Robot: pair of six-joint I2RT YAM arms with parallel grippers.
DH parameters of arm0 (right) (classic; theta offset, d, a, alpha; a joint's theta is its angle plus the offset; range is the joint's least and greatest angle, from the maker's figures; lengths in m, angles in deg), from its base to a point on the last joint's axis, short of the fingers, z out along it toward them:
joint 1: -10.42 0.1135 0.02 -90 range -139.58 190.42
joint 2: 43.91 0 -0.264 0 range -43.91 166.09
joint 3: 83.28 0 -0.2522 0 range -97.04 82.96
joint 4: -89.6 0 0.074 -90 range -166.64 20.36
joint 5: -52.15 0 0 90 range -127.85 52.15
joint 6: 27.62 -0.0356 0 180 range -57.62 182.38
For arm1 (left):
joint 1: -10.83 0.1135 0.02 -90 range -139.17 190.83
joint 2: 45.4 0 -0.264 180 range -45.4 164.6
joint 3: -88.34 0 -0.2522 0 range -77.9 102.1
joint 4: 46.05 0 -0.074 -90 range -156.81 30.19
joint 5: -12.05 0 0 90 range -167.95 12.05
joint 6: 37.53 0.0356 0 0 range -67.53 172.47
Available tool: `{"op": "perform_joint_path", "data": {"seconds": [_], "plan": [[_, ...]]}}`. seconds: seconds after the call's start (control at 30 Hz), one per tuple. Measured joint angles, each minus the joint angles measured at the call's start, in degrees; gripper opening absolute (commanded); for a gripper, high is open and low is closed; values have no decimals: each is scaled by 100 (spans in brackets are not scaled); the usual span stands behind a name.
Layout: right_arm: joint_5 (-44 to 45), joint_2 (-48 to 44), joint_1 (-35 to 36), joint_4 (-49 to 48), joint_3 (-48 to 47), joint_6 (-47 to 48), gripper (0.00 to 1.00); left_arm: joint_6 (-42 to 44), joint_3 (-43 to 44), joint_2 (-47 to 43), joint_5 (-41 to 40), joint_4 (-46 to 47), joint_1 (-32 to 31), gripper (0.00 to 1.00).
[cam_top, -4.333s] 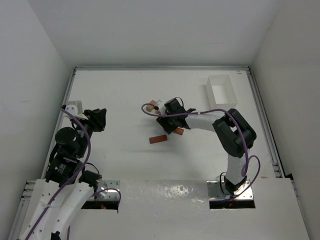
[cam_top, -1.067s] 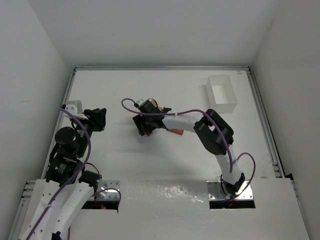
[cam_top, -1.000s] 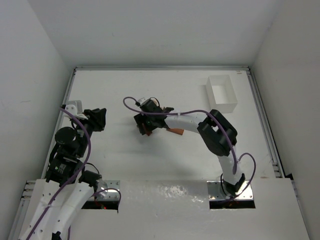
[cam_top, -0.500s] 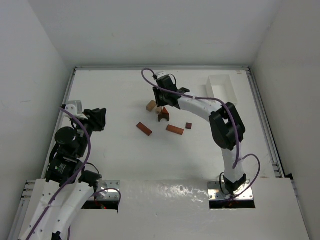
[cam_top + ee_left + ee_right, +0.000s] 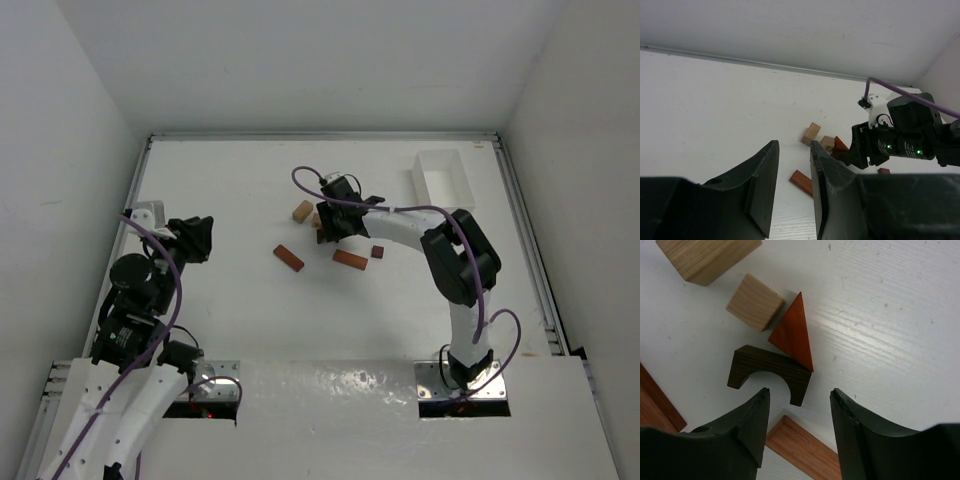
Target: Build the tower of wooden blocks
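Dark arch now lies under the right gripper, which has slid nearer, jaws wide and empty. It rests against the red wedge, mid-table. It looks like light, stiff, smooth wood; pinch its flat outer sides. Left gripper hangs barely parted, empty.

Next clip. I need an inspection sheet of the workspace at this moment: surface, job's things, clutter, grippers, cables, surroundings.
Surface: white table, no spills seen.
Job's things: blocks lie loose, nothing stacked: tan bar, tan cube, red triangle touching the dark arch, red bar, second red bar, small dark cube.
Clutter: white box at far right, apart from the blocks.
Grippers: right gripper open over the arch, holding nothing; left gripper open, empty, off to the left.
Cables: right arm's purple cable and left arm's purple cable hang clear of the blocks.
Surroundings: white walls; metal rails along the table edges.
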Motion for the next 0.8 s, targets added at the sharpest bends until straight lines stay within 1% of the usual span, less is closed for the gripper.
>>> {"op": "perform_joint_path", "data": {"seconds": [0.1, 0.27, 0.3, 0.33, 0.4, 0.43, 0.47, 0.5, 0.63, 0.67, 0.73, 0.77, 0.8], "plan": [[-98, 0, -33, -7, 26, -37, 47, 0, 0, 0, 7, 0, 0, 29], [-343, 26, -79, -48, 22, -22, 46, 0, 0, 0, 4, 0, 0, 29], [-385, 46, -90, -74, 22, -2, 44, 0, 0, 0, 4, 0, 0, 29], [-415, 70, -105, -94, 22, 31, 34, 0, 0, 0, 4, 0, 0, 29], [-448, 136, -118, -160, 15, 94, 30, 0, 0, 0, 4, 0, 0, 30], [-459, 170, -118, -177, 15, 103, 19, -2, 0, 0, 7, 2, 0, 31], [-461, 195, -125, -181, 15, 142, 14, -22, -4, 2, 13, 11, 0, 31], [-472, 205, -129, -205, 22, 144, 11, -48, -15, 7, 26, 35, 0, 32], [-535, 114, -131, -782, 337, 162, 7, -407, -55, 238, 369, 201, 0, 36], [-562, 28, -140, -920, 501, 164, 7, -562, -76, 372, 525, 278, 0, 39], [-601, -192, -144, -1174, 839, 164, 6, -879, -177, 710, 879, 444, 0, 44], [-616, -461, -146, -1268, 1187, 160, 6, -1078, -269, 916, 1088, 575, 0, 47], [-654, -699, -149, -1397, 1469, 157, 6, -1248, -378, 1115, 1279, 706, 0, 48]]}}
